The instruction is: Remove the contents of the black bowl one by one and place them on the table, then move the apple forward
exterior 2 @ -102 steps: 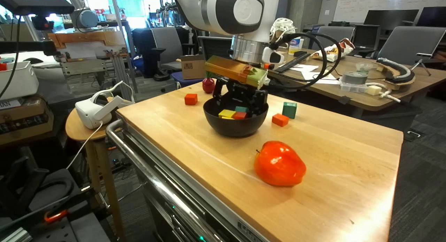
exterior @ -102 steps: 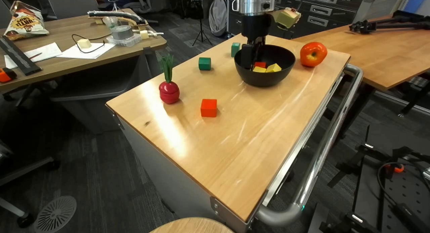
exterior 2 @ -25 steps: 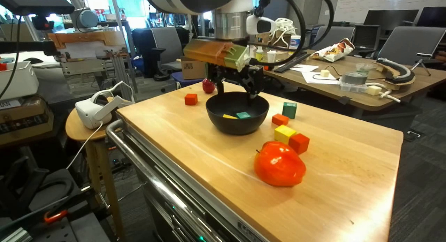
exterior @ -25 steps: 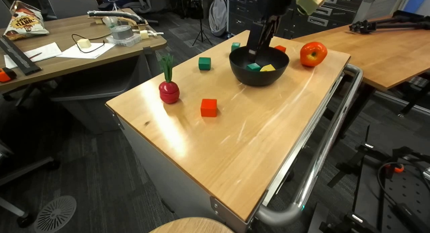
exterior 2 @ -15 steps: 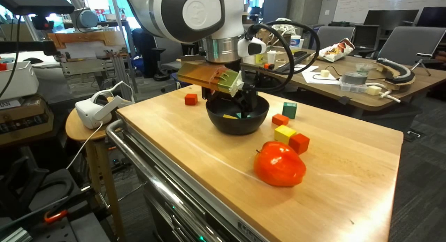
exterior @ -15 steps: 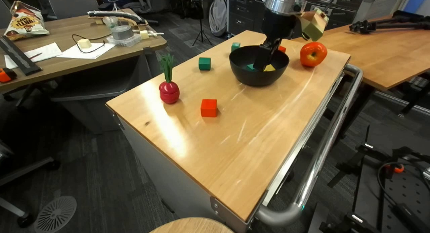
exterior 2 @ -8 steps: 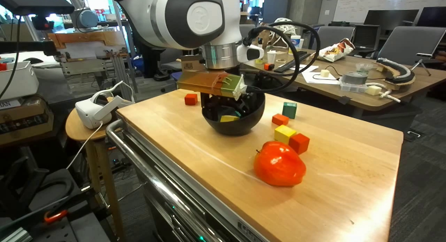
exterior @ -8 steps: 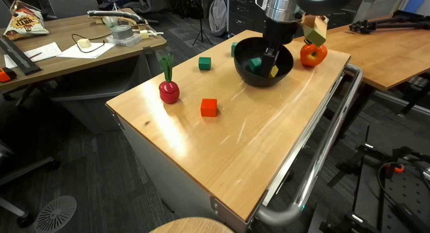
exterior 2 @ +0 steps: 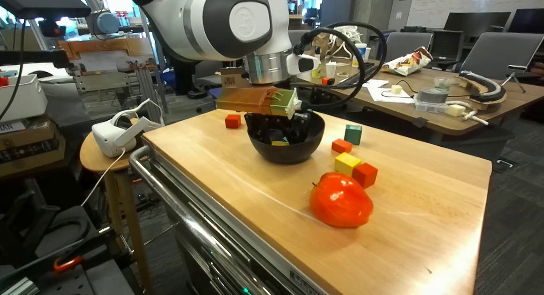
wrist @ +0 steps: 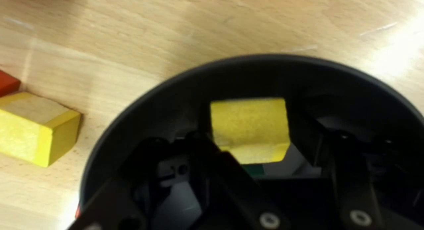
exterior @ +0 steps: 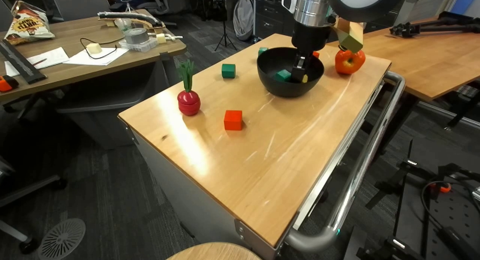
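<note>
The black bowl (exterior: 273, 84) stands on the wooden table, also in an exterior view (exterior 2: 289, 155). My gripper (exterior: 300, 74) reaches down inside it, its fingers on both sides of a yellow block (wrist: 250, 124). The fingers are closing on that block, which sits low in the bowl and shows partly in an exterior view (exterior 2: 279, 143). A green block (exterior: 282, 75) lies in the bowl beside the gripper; only a sliver of it shows in the wrist view (wrist: 255, 169). The red apple (exterior 2: 341, 200) rests on the table near the bowl, also in an exterior view (exterior: 349, 60).
Beside the bowl are a yellow block (exterior 2: 347, 162), a red block (exterior 2: 364, 176), an orange block (exterior 2: 341, 146) and a green block (exterior 2: 353, 134). Farther off are an orange block (exterior: 233, 120), a green block (exterior: 228, 71) and a toy radish (exterior: 189, 102). A metal handle (exterior: 360, 170) runs along one edge.
A yellow and a red block now lie by the apple, out of the bowl. My gripper is down in the bowl and has begun to close on the yellow block. The bowl tilted, then settled nearly level.
</note>
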You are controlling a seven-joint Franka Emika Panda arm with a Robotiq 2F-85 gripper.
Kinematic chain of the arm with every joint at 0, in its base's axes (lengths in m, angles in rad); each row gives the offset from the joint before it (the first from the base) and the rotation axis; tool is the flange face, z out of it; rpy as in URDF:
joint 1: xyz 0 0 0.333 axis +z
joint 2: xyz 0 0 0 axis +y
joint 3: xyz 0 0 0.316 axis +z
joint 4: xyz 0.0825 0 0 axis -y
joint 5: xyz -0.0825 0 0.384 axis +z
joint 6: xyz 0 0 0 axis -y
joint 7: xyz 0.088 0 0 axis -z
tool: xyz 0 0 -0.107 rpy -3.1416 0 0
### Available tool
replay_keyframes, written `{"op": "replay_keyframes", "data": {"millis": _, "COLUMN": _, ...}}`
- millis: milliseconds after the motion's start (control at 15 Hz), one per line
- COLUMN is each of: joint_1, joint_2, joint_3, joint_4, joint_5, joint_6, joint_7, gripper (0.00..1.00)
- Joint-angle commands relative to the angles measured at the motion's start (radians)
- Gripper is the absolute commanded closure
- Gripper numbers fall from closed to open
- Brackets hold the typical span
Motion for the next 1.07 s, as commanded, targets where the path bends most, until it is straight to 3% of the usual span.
{"op": "replay_keyframes", "data": {"millis": 0, "joint_1": 0.003, "joint_2": -0.046, "joint_3": 0.007, "joint_4": -0.012, "joint_5": 0.016, "joint_6": 0.032, "joint_7": -0.012, "gripper": 0.69}}
{"op": "replay_keyframes", "data": {"millis": 67, "joint_1": 0.001, "joint_2": -0.066, "joint_3": 0.014, "joint_4": -0.016, "joint_5": 0.039, "joint_6": 0.031, "joint_7": -0.030, "gripper": 0.78}}
{"op": "replay_keyframes", "data": {"millis": 333, "joint_1": 0.013, "joint_2": -0.199, "joint_3": 0.028, "joint_4": -0.042, "joint_5": 0.072, "joint_6": 0.042, "joint_7": -0.073, "gripper": 0.79}}
{"op": "replay_keyframes", "data": {"millis": 467, "joint_1": 0.039, "joint_2": -0.265, "joint_3": 0.041, "joint_4": -0.048, "joint_5": 0.187, "joint_6": 0.039, "joint_7": -0.168, "gripper": 0.79}}
{"op": "replay_keyframes", "data": {"millis": 800, "joint_1": 0.206, "joint_2": -0.334, "joint_3": 0.022, "joint_4": -0.032, "joint_5": 0.554, "joint_6": -0.045, "joint_7": -0.457, "gripper": 0.79}}
{"op": "replay_keyframes", "data": {"millis": 1000, "joint_1": 0.249, "joint_2": -0.318, "joint_3": 0.027, "joint_4": -0.037, "joint_5": 0.646, "joint_6": -0.134, "joint_7": -0.529, "gripper": 0.79}}
